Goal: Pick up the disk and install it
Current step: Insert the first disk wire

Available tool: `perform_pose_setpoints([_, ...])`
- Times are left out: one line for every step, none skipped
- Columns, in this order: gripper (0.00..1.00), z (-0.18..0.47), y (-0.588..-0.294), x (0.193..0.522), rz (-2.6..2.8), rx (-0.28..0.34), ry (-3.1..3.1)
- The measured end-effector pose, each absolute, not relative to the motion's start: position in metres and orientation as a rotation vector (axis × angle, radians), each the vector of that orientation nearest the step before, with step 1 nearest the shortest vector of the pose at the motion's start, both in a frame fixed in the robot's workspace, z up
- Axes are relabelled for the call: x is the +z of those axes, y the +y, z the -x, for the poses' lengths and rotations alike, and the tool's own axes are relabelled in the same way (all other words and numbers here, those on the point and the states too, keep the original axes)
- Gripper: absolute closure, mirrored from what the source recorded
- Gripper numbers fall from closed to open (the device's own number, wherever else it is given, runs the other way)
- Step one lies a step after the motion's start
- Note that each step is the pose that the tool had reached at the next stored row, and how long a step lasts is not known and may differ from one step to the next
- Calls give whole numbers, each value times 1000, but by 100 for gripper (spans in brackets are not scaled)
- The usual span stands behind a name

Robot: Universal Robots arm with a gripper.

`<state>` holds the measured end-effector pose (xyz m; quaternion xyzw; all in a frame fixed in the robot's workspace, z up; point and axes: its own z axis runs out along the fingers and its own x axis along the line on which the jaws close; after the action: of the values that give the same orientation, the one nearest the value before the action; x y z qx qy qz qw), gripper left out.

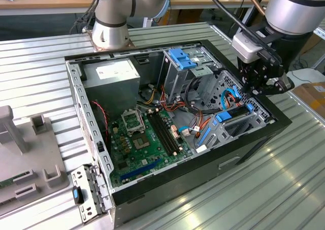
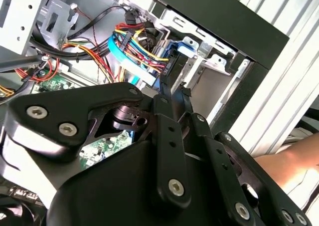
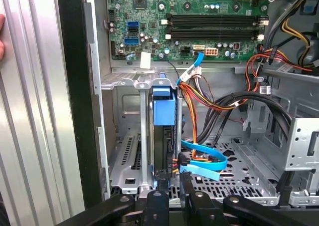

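Note:
The disk (image 3: 163, 136) stands on edge in a slot of the grey drive bay (image 3: 124, 151) at the front corner of the open computer case. Its blue carrier rail (image 3: 164, 105) faces the motherboard. In the second wrist view, the blue rail (image 2: 175, 61) shows just past the black gripper (image 2: 173, 84). My gripper (image 3: 172, 178) sits right at the disk's near end, in line with the slot. In the exterior view the gripper (image 1: 248, 90) hangs just above the bay, where the blue rail (image 1: 224, 117) shows, at the case's right end.
Blue and orange cables (image 3: 204, 158) lie in the bay right beside the disk. A tall drive cage with a blue bracket (image 1: 181, 59) and a grey power-supply box (image 1: 112, 75) stand at the back of the case. The motherboard (image 1: 144, 138) covers part of the floor. A hand (image 2: 284, 161) rests outside the case wall.

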<state>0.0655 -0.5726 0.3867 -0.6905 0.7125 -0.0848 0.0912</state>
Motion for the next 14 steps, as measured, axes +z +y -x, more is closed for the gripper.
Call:
perform_pose_setpoints([76,-65,-573,387,2052,-243,2119])
perform_pose_setpoints([76,-65,-572,387,2052,-239,2119])
perform_pose_setpoints([76,-65,-572,387,2053,-238,2120])
perform_pose_setpoints([76,-66,-571,388,2055,-233,2122])
perform_pose_setpoints([76,-66,-571,388,2060,-225,2127])
perform_pose_setpoints([76,-65,-571,388,2063,-218,2131])
perform_pose_setpoints([76,-65,-571,388,2069,-207,2138])
perform_pose_setpoints([76,-65,-571,388,2070,-207,2138])
perform_pose_setpoints([76,-65,-571,388,2070,-206,2138])
perform_pose_setpoints([76,-65,-571,388,2070,-206,2138])
perform_pose_setpoints([76,-65,-571,388,2071,-205,2139])
perform_pose_setpoints([76,-66,-571,388,2071,-204,2139])
perform_pose_setpoints([76,-68,-571,388,2079,-191,2147])
perform_pose_setpoints([76,-69,-571,388,2090,-167,2161])
